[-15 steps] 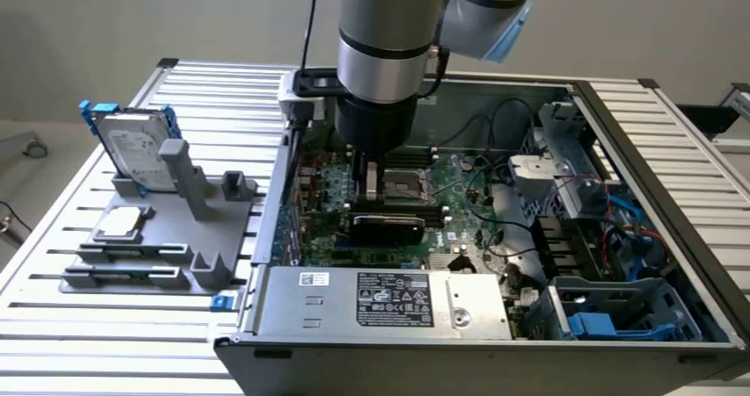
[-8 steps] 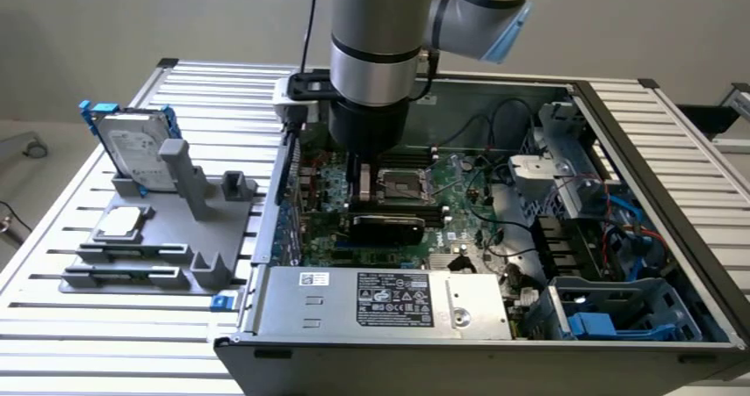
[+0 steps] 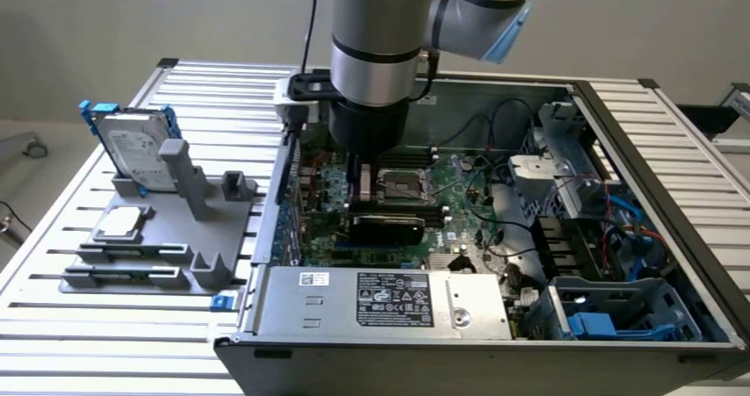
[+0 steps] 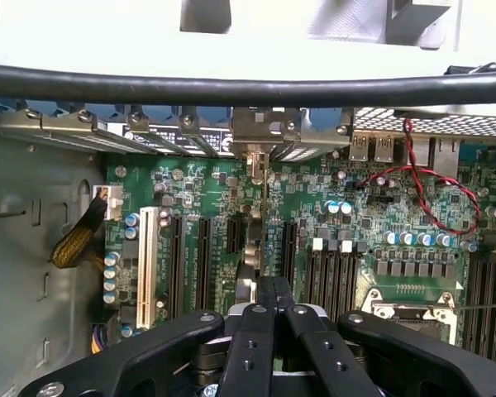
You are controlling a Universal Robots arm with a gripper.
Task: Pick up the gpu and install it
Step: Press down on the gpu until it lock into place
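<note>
The gpu (image 3: 391, 228) stands on edge on the green motherboard (image 3: 469, 205) inside the open computer case, its black rounded shroud facing the exterior camera. My gripper (image 3: 367, 194) reaches straight down from the arm onto the card's upper edge. In the wrist view the black fingers (image 4: 250, 331) are pressed together, and the gripper (image 4: 274, 289) is shut on the gpu (image 4: 255, 248). The card is seen edge-on there. It runs along an expansion slot to its metal bracket (image 4: 260, 132) at the case's rear wall.
The CPU socket (image 3: 394, 183) and long black memory slots (image 4: 331, 277) lie beside the card. Red and black cables (image 4: 434, 203) cross the board. A power supply (image 3: 387, 299) fills the case's near side. Outside, a grey fixture (image 3: 153, 242) holds a silver hard drive with blue rails (image 3: 132, 141).
</note>
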